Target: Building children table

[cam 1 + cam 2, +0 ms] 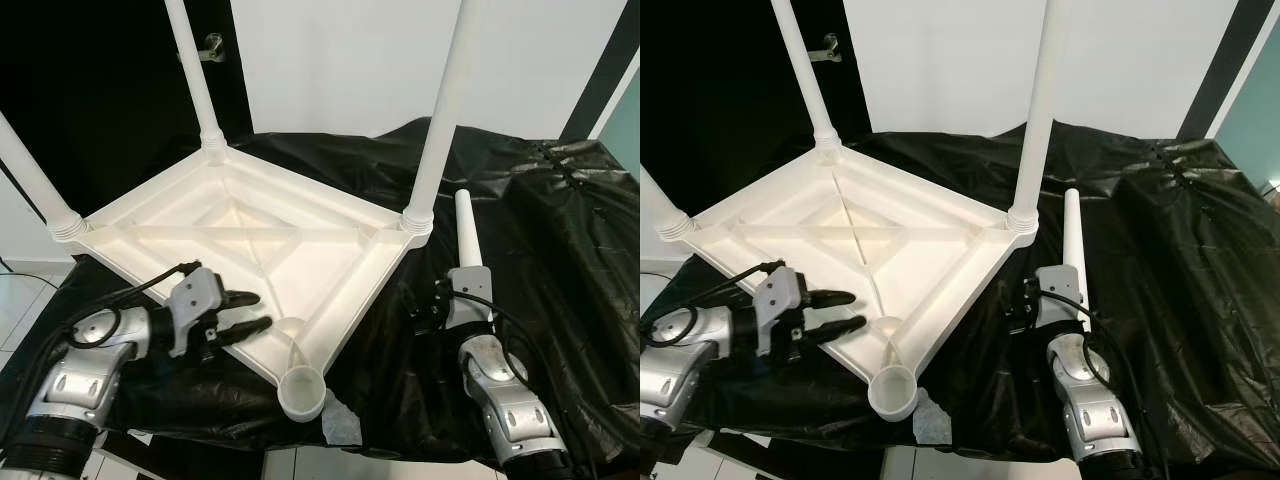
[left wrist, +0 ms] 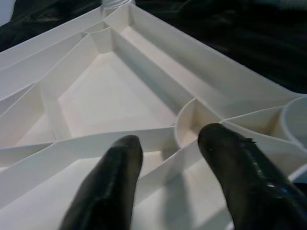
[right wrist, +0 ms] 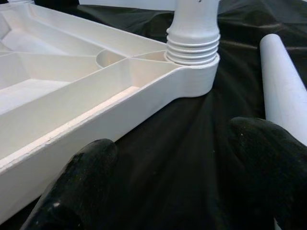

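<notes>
The white plastic children's table top (image 1: 250, 250) lies upside down on a surface draped in black plastic sheeting (image 1: 560, 260), its ribbed underside facing up. Three white legs are screwed into corner sockets and stand upright: the far leg (image 1: 193, 75), the leg on the left corner (image 1: 30, 170) and the leg on the right corner (image 1: 445, 110). The empty fourth socket (image 1: 302, 392) is at the corner nearest the robot, close to the edge of the surface.

The left hand (image 1: 250, 312) reaches over the near left edge of the table top, its two black fingers (image 2: 115, 182) spread apart and holding nothing; the empty socket lies just beyond and to the right of its fingertips. In the left wrist view the fingers hover above the ribs, with a curved rib straight ahead between them.

The right hand (image 3: 192, 182) rests on the sheeting, its fingers parted and empty. The loose fourth leg (image 1: 466, 232) lies on the sheeting just ahead of this hand, beside its right finger, pointing away from the robot. The right corner of the table top, with its threaded leg base, is ahead and slightly left of this hand
</notes>
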Controlling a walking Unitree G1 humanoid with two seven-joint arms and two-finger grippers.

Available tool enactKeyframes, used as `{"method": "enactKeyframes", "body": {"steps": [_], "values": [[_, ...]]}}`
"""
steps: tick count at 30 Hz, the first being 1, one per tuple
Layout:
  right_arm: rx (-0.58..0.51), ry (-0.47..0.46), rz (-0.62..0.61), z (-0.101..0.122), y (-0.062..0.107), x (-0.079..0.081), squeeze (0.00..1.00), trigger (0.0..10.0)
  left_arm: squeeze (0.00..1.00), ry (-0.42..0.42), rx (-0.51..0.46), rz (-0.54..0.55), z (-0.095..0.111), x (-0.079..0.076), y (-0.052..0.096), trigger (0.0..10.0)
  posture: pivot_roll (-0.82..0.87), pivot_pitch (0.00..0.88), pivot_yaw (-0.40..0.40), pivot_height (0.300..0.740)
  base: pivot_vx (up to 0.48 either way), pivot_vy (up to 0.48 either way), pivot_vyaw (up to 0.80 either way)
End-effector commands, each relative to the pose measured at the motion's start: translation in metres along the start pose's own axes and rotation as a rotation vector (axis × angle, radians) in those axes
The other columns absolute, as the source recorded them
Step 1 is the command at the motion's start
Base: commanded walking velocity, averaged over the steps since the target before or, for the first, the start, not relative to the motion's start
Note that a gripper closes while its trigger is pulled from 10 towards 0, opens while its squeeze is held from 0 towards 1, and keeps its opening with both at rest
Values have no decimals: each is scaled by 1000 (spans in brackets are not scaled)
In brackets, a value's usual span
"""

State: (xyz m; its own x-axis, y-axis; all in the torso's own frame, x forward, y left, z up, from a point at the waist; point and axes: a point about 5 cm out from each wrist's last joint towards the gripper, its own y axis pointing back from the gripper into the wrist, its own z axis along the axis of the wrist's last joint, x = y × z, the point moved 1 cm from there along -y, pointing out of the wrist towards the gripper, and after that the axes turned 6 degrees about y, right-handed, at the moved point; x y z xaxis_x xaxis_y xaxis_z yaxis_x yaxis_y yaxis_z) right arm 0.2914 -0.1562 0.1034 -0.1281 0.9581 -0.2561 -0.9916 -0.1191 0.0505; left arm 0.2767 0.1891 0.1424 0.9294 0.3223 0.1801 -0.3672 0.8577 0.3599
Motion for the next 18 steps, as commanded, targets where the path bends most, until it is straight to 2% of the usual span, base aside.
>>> {"method": "enactKeyframes", "body": {"steps": [1, 5, 6, 8, 9, 13, 18], "values": [[5, 14, 9, -2, -1, 0, 0, 10000, 1000, 34, 12, -86, -2, -3, 4, 10000, 25, 0, 12, 740, 0, 0, 0], [0, 26, 14, -2, 1, -1, 0, 10000, 1000, 93, 10, -164, -5, -10, 9, 10000, 20, 0, 16, 740, 0, 0, 0], [-12, 29, 29, -1, 3, 0, 0, 10000, 102, 98, -9, -189, -4, -14, 9, 10000, 18, 0, 16, 740, 0, 0, 0], [-24, 27, 47, 0, 4, 3, 0, 10000, 102, 113, -13, -219, -6, -17, 10, 10000, 14, 0, 15, 740, 0, 0, 0], [-61, 17, 91, 4, 8, 8, 0, 10000, 0, 86, -15, -231, -6, -20, 9, 10000, 13, 0, 15, 740, 0, 0, 0], [-185, -37, 214, 23, 19, 20, 0, 10000, 0, 31, 36, -303, -11, -30, 13, 10000, 7, 0, 14, 740, 0, 0, 0], [-219, -50, 272, 30, 26, 21, 0, 10000, 0, -36, 117, -371, -18, -39, 16, 10000, 7, 0, 11, 740, 0, 0, 0]]}}
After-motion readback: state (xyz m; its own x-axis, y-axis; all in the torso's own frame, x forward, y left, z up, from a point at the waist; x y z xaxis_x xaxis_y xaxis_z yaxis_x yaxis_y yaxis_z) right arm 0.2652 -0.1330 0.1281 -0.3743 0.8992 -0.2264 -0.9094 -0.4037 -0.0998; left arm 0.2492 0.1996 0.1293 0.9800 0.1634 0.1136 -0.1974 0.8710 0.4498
